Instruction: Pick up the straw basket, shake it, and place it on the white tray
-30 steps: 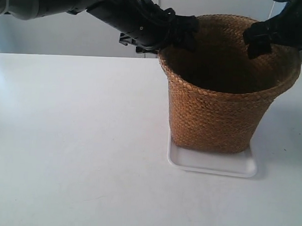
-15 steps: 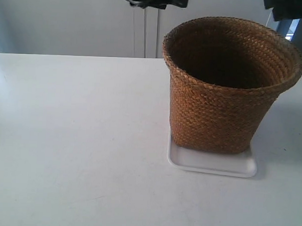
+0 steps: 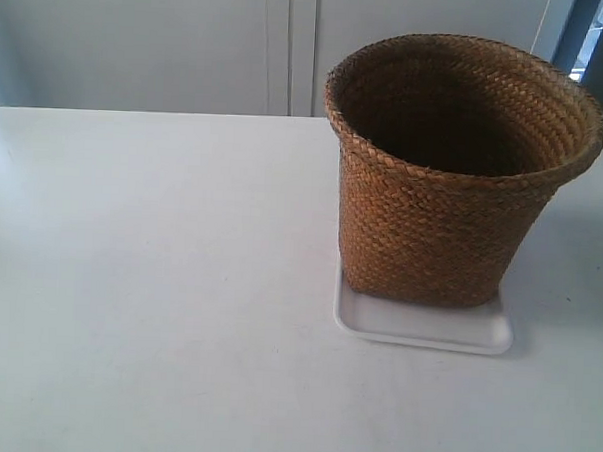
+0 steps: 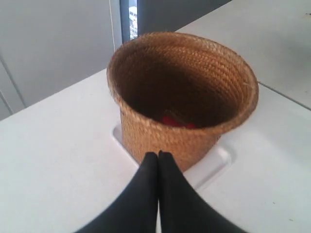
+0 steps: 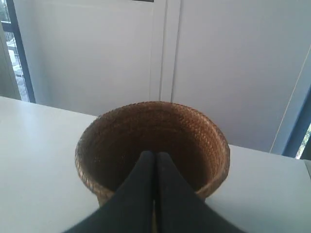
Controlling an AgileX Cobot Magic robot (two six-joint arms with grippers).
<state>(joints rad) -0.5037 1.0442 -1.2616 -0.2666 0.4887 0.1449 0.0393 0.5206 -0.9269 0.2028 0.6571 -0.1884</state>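
The straw basket (image 3: 438, 192) stands upright on the white tray (image 3: 417, 329), its long axis vertical and its mouth pointing straight up (something red (image 4: 175, 120) lies at the bottom, too dim to name). In the exterior view it sits toward 3 o'clock on the table (image 3: 129, 279), with bare tray rim showing at the basket's 6 o'clock. The left gripper (image 4: 158, 156) and right gripper (image 5: 154, 155) each have their fingers pressed together, empty, clear of the basket.

Rough braided straw basket (image 3: 437, 227); glossy smooth plastic tray (image 3: 422, 326).
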